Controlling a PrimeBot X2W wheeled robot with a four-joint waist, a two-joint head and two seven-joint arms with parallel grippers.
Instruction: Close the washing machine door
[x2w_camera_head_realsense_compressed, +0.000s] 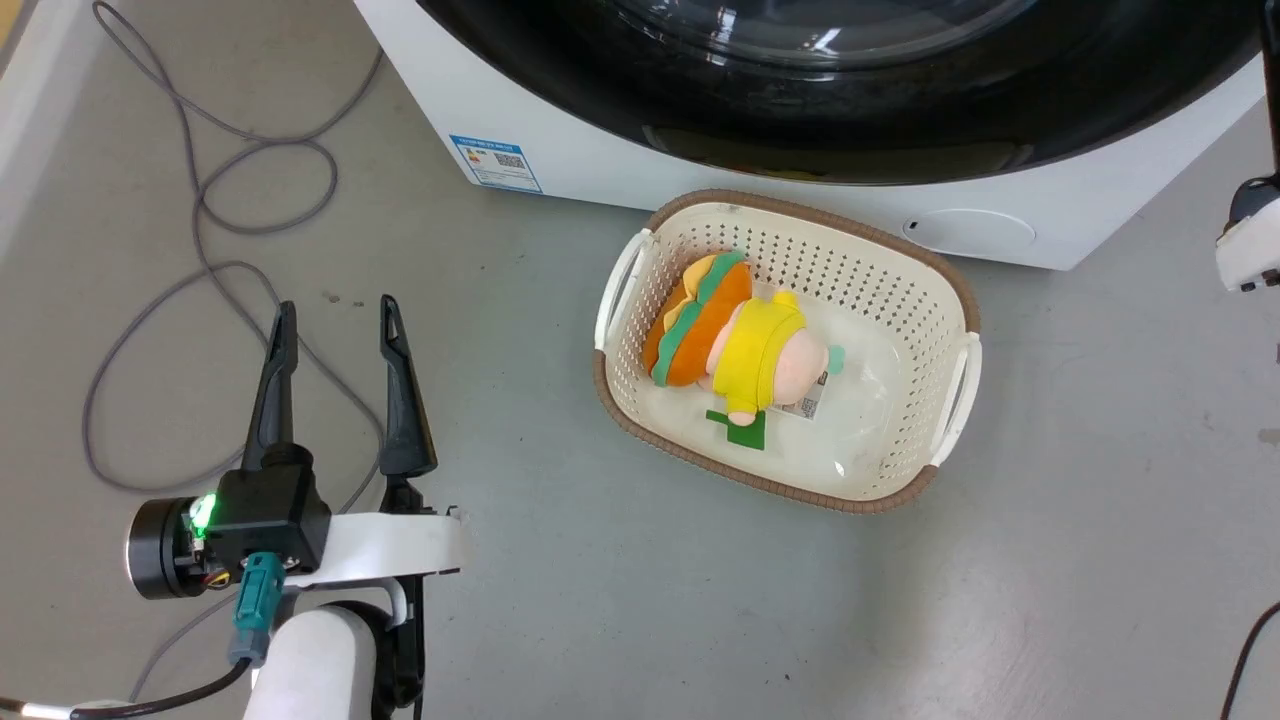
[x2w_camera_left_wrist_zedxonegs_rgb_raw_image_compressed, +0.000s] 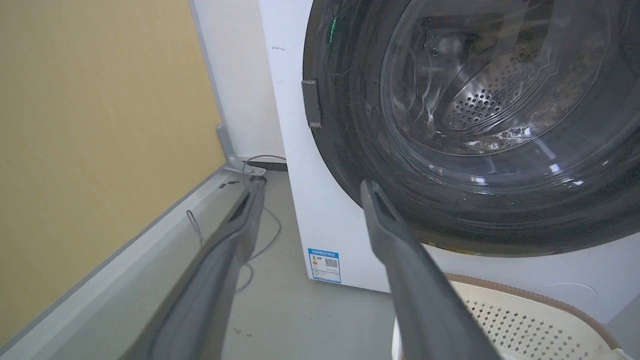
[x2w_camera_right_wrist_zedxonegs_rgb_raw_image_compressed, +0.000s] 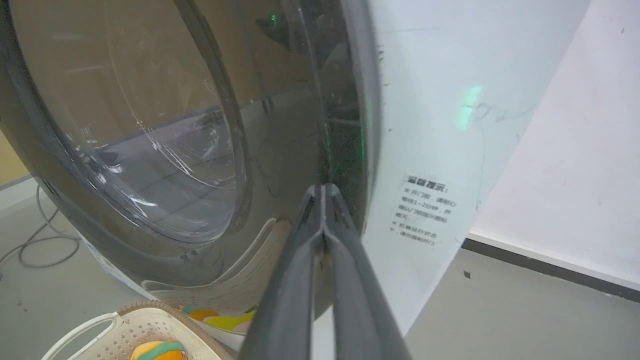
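Observation:
The washing machine (x2w_camera_head_realsense_compressed: 600, 150) is white, with a blue label (x2w_camera_head_realsense_compressed: 495, 162) low on its front. Its glossy black washing machine door (x2w_camera_head_realsense_compressed: 850, 110) lies flat against that front. Through the door glass (x2w_camera_left_wrist_zedxonegs_rgb_raw_image_compressed: 475, 125) the steel drum shows. My right gripper (x2w_camera_right_wrist_zedxonegs_rgb_raw_image_compressed: 324, 192) is shut with nothing in it, its tips close to the door's right rim (x2w_camera_right_wrist_zedxonegs_rgb_raw_image_compressed: 350, 125), where the door meets the white front (x2w_camera_right_wrist_zedxonegs_rgb_raw_image_compressed: 425, 125). Whether they touch it I cannot tell. My left gripper (x2w_camera_head_realsense_compressed: 337, 308) stands open over the floor, left of the machine, holding nothing. Its fingers (x2w_camera_left_wrist_zedxonegs_rgb_raw_image_compressed: 400, 260) point at the machine's lower left corner.
A cream perforated basket (x2w_camera_head_realsense_compressed: 900, 300) with a yellow and orange plush toy (x2w_camera_head_realsense_compressed: 740, 340) sits on the floor right before the machine. A grey cable (x2w_camera_head_realsense_compressed: 200, 200) loops over the floor at the left. A yellow wall (x2w_camera_left_wrist_zedxonegs_rgb_raw_image_compressed: 100, 125) with a grey skirting runs along the left.

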